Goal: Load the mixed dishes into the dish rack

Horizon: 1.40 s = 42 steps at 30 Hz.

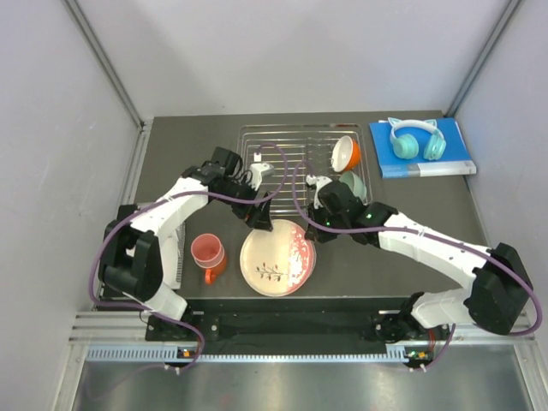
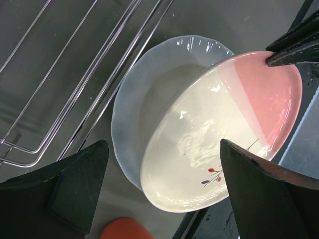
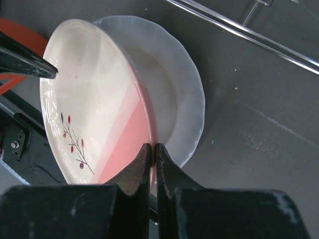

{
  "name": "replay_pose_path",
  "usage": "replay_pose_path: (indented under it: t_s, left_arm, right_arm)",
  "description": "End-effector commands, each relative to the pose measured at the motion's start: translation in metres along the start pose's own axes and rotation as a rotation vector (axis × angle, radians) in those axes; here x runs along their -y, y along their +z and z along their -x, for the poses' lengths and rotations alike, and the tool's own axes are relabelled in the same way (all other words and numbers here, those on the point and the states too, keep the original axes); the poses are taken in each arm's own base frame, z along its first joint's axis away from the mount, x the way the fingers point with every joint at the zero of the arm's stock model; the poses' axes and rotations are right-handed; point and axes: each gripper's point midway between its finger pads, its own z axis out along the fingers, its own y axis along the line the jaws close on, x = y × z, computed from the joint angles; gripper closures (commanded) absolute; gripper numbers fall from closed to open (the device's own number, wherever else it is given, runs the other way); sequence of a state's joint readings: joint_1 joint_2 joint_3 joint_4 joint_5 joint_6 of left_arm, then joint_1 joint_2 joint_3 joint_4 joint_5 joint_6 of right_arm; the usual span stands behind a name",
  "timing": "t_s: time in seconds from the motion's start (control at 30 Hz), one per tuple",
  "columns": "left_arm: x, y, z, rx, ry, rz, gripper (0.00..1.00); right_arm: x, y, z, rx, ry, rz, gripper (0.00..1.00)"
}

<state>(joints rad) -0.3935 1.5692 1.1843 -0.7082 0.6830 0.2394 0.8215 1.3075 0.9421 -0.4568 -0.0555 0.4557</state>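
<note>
In the rack (image 1: 282,141), right end, sit bowls (image 1: 346,154); right of it, headphones (image 1: 417,141) on a book (image 1: 454,163); near it, plates (image 1: 278,257), mug (image 1: 211,274) left.

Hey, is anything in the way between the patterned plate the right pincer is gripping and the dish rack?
Partly. The left pincer hovers open over the patterned plate, between it and the dish rack. The orange bowl and mint bowl fill the rack's right end; its middle bars look free.

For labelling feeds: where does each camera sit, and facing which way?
Top external: above, behind the bases, looking down on table, dish rack, both arms.
Left wrist: on left arm, looking down between open jaws at sprig plate.
Right wrist: on right arm, jaws pinching sprig plate's rim.
Shared: wrist views both show sprig plate tilted over white plate.
</note>
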Motion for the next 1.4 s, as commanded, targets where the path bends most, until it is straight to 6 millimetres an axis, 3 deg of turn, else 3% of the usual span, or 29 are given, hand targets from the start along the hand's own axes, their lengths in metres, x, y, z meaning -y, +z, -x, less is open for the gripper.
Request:
replay_pose_path:
  t_s: [0.0,0.6,0.73,0.83,0.87,1.0,1.1,1.27,1.3,1.37]
  left_arm:
    - [0.007,-0.001,0.016,0.053,0.073,-0.036,0.03]
    - [0.018,0.006,0.023,0.063,0.097,-0.142,0.07]
    - [0.025,0.003,0.023,0.060,0.105,-0.178,0.29]
    - [0.029,-0.001,0.025,0.050,0.118,-0.192,0.53]
    - [0.028,-0.002,0.024,0.045,0.124,-0.191,0.68]
    - [0.032,-0.006,0.019,0.022,0.129,-0.197,0.88]
    - [0.035,-0.009,0.018,0.017,0.136,-0.202,1.00]
    - [0.036,-0.014,0.018,0.007,0.139,-0.199,1.00]
    - [0.037,-0.016,0.019,0.007,0.140,-0.194,1.00]
    - [0.036,-0.023,0.023,0.017,0.153,-0.170,1.00]
  right_arm:
    - [-0.027,-0.016,0.049,0.141,-0.034,0.055,1.00]
    - [-0.057,-0.032,0.084,0.185,-0.119,0.080,1.00]
    - [-0.060,-0.032,0.092,0.186,-0.144,0.076,1.00]
    - [-0.055,-0.027,0.094,0.188,-0.147,0.047,1.00]
    - [-0.054,-0.025,0.094,0.185,-0.148,0.042,1.00]
    - [-0.049,-0.017,0.093,0.181,-0.159,0.017,1.00]
    - [-0.046,-0.012,0.095,0.180,-0.155,0.007,1.00]
    - [-0.042,-0.013,0.107,0.215,-0.149,-0.023,1.00]
    - [-0.040,-0.015,0.110,0.225,-0.154,-0.032,0.95]
    - [-0.037,-0.019,0.115,0.241,-0.169,-0.043,0.72]
